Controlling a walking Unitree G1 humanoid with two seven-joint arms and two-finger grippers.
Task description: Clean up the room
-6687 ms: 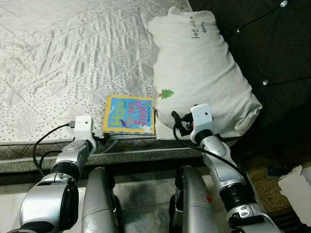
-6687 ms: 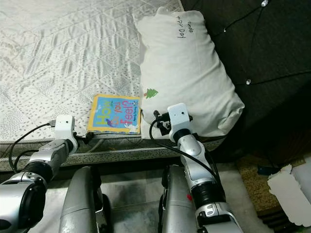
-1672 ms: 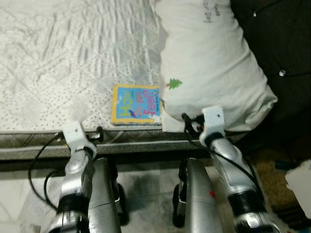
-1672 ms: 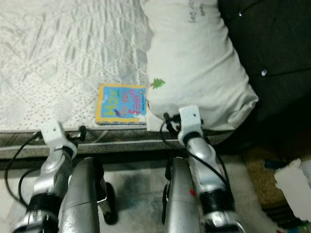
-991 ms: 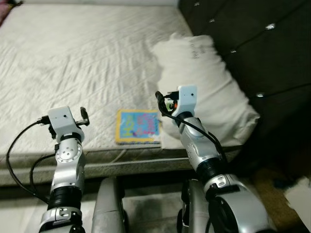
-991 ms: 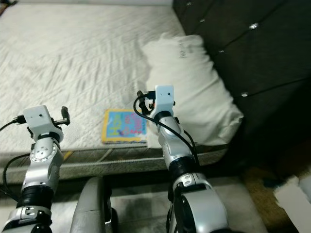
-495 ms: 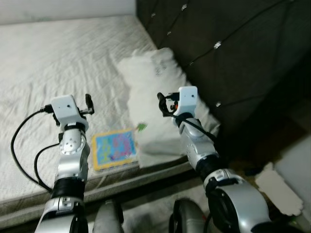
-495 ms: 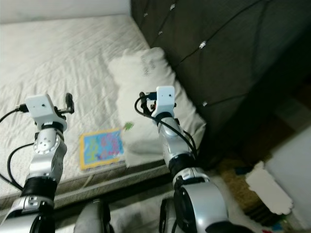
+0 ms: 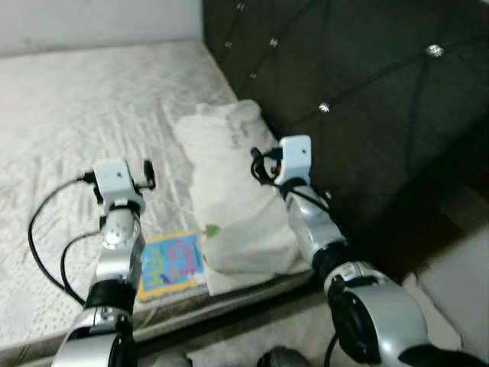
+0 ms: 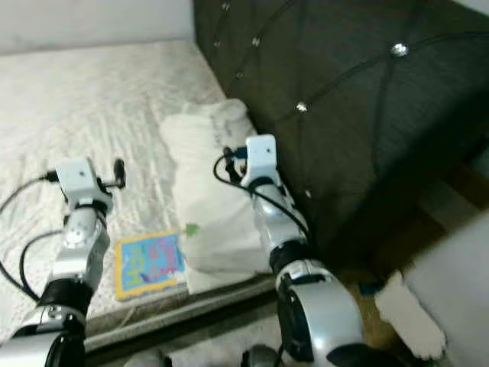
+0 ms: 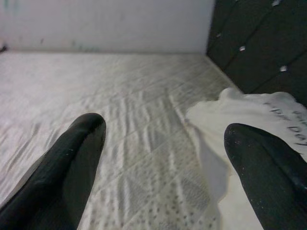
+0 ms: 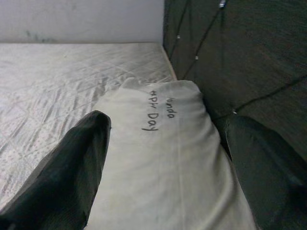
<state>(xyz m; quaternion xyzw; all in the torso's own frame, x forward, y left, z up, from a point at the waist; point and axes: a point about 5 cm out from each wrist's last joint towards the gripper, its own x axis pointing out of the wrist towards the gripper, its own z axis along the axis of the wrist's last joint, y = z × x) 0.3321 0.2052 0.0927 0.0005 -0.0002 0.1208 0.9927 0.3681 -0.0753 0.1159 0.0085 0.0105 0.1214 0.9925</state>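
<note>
Left eye view: book (image 9: pixel 171 262) lies at bed (image 9: pixel 69 122) edge beside pillow (image 9: pixel 233 202), not yet collected; left pincer (image 11: pixel 163 158) and right pincer (image 12: pixel 165 158) gape empty (cleanup apparently barely begun).

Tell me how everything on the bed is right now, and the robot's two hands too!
Pillow: lying flat beside the headboard, nothing gripping it.
Book: closed, flat near the mattress edge, beside the pillow.
Left hand: open, empty, above the mattress.
Right hand: open, empty, above the pillow.
</note>
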